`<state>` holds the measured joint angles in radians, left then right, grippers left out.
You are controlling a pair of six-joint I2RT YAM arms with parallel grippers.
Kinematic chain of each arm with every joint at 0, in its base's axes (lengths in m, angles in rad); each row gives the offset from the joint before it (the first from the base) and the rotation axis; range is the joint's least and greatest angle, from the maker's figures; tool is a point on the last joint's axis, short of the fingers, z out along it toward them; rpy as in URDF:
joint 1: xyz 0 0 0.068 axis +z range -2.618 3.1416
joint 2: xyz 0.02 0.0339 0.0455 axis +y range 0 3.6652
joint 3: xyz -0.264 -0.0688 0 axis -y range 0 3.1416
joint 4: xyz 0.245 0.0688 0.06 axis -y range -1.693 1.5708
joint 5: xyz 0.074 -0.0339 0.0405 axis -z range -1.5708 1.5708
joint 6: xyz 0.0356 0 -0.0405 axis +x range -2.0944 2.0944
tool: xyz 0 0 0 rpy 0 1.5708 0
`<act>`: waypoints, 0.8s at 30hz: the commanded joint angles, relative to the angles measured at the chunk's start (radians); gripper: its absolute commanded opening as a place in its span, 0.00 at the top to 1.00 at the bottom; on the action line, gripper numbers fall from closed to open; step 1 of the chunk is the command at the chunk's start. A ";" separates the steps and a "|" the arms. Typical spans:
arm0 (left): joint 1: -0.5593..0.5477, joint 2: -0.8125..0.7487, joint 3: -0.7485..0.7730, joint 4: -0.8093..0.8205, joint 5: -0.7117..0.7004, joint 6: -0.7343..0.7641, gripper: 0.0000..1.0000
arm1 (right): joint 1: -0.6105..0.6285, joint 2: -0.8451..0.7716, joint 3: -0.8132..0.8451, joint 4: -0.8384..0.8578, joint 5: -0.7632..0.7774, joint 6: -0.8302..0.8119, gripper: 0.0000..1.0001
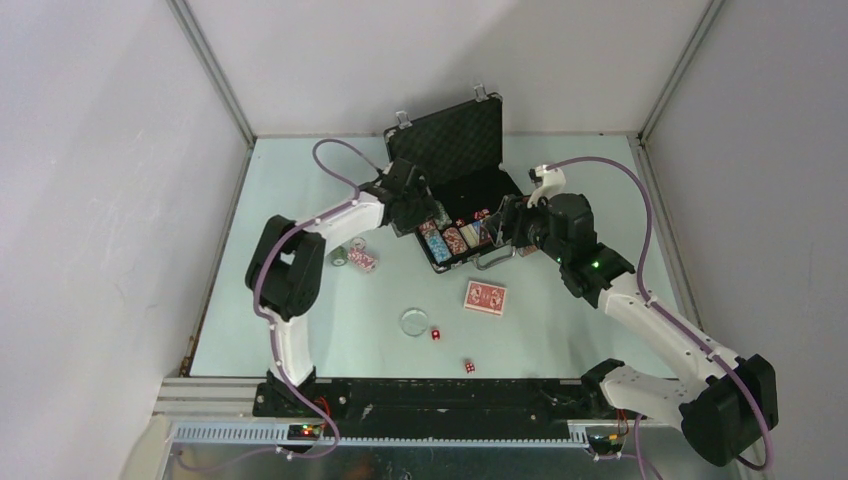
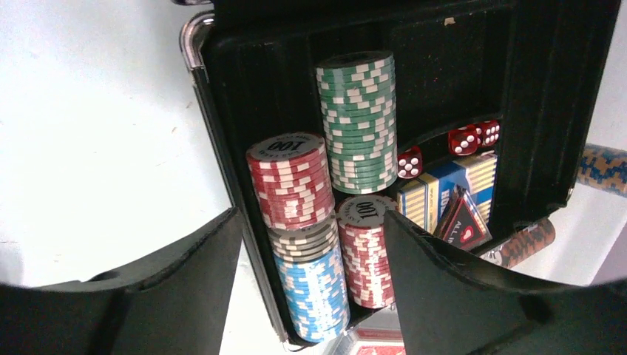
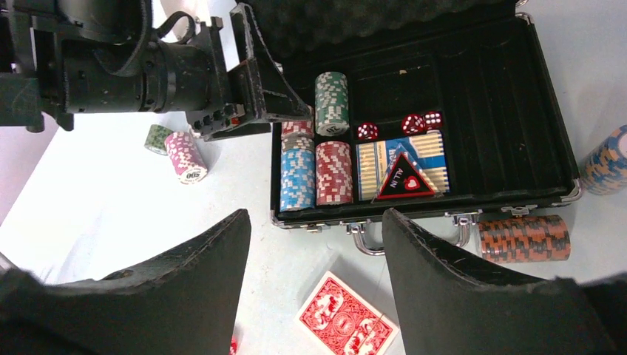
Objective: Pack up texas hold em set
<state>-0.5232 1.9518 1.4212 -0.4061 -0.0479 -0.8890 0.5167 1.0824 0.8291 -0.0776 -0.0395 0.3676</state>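
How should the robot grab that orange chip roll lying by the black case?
Probably bring the right end effector straight down, one finger on each flat end of the orange chip stack. It lies on its side beside the case, so squeezing along its length keeps the chips pressed together; pinching its round sides could make it roll or split.

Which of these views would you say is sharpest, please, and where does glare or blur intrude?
Left wrist view: sharpest, the red chip stack reads clearly, though the table blows out white. Right wrist view: the briefcase is crisp, the near fingers dark and soft. Top external view: evenly lit, but the loose dice are tiny.
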 commanded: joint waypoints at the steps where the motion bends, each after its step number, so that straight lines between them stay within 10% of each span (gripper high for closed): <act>1: 0.017 -0.116 -0.047 0.059 -0.010 0.018 0.23 | -0.005 0.002 -0.001 0.044 -0.021 0.010 0.30; 12: 0.018 -0.407 -0.292 0.110 -0.114 0.112 0.22 | -0.083 0.023 0.019 -0.122 -0.195 0.006 0.10; 24: 0.043 -0.741 -0.562 -0.010 -0.172 0.213 0.23 | -0.001 0.074 0.023 -0.197 -0.118 -0.027 0.34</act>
<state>-0.5011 1.2984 0.9218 -0.3798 -0.1864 -0.7204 0.4774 1.1366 0.8291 -0.2802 -0.2016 0.3553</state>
